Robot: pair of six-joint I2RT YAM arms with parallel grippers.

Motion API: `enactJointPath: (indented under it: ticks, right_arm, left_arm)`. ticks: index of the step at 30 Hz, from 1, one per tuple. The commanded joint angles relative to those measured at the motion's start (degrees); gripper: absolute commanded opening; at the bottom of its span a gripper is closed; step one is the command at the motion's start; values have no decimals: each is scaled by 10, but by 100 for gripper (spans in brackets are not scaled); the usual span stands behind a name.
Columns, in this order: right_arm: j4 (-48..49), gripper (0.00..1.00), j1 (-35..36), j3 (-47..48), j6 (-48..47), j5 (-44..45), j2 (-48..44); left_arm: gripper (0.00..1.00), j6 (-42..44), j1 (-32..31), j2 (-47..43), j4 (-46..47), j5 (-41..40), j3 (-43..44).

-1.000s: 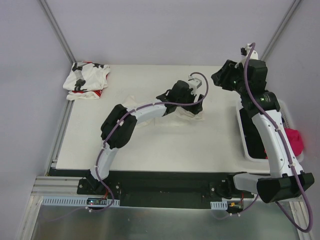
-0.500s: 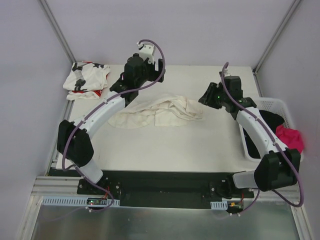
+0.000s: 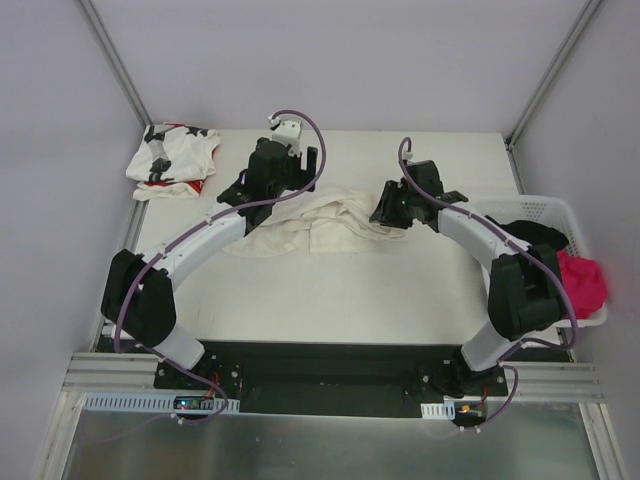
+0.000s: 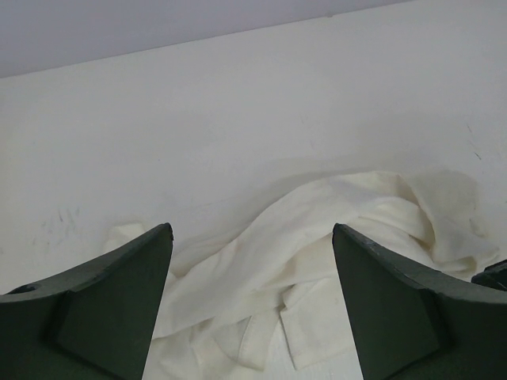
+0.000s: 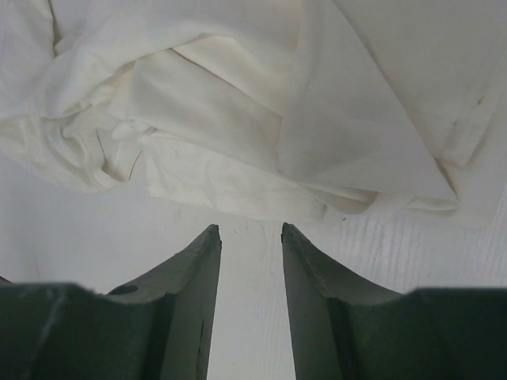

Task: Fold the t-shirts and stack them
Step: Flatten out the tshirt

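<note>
The pale table (image 3: pixel 330 290) carries a crumpled cream-white t-shirt (image 3: pixel 330 225) across its far middle. A bunched star-print t-shirt (image 3: pixel 172 160) lies in the far left corner, well apart from it. A white perforated basket (image 3: pixel 535 208) sits at the right edge.

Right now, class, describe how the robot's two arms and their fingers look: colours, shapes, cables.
The left arm and right arm have white shells, black joints and wrists. A purple cable runs along each. The fingers are dark grey-green tapering wedges.
</note>
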Motion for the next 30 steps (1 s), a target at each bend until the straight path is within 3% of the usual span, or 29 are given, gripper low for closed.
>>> enactJointPath:
  ticks: [1,21,30]
  right_arm:
    - [37,39,1,44,8,-12,19]
    - [44,39,21,117,43,-39,124]
    - [16,39,26,131,26,-9,140]
  left_arm:
    - [81,-15,2,-46,22,-5,-9]
    - [80,-10,2,-55,31,-12,-29]
    - [80,-7,2,-53,32,-17,-32]
